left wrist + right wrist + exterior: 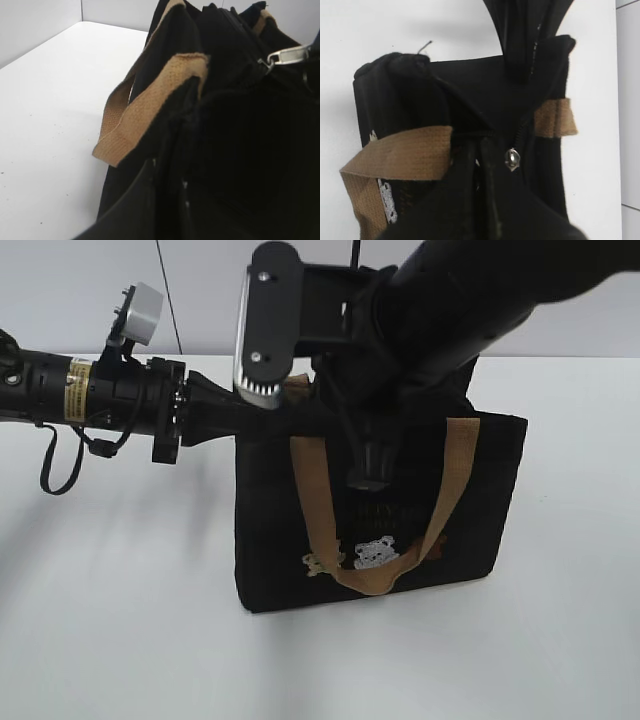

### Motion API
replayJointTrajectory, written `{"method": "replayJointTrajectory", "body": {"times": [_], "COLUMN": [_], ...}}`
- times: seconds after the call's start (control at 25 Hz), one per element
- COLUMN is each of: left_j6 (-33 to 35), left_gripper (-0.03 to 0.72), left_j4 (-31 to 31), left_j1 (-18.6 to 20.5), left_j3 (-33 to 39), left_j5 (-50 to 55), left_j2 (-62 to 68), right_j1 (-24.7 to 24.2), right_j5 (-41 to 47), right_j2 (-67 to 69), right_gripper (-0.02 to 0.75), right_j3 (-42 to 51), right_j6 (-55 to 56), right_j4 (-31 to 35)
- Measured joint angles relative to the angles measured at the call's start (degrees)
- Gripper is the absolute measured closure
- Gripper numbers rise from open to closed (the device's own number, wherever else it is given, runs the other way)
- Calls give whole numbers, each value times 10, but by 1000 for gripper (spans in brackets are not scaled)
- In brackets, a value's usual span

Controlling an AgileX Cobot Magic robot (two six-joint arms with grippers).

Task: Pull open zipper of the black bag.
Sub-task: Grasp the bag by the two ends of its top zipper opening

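Bag [380, 510] is standing upright on the table [120, 640]. I am clamping its left top edge with the left gripper; right gripper [482, 165], jaws closed, is sitting beside the zipper pull [512, 159], hold unconfirmed. Next: steady pull along the zipper.

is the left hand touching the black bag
Touching. In the left wrist view the left hand is pinched on the black bag: dark fabric is bunched right between its fingers.

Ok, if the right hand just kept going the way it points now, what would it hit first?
Most likely the top of the black bag: the right hand points down at the zipper seam, with fabric right in front. Depth is hard to judge.
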Motion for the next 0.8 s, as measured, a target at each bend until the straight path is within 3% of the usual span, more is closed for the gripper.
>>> {"method": "replayJointTrajectory", "body": {"times": [0.36,0.8], "left_j6": [0,0], "left_gripper": [661,661], "left_j4": [-1,-1], "left_j1": [0,0], "left_j3": [0,0], "left_j5": [4,4], "left_j2": [0,0], "right_j1": [0,0], "right_j5": [81,61], "right_j2": [-6,12], "right_gripper": [753,746], "right_j3": [-59,-59], "right_j6": [21,4], "right_j4": [2,2]}}
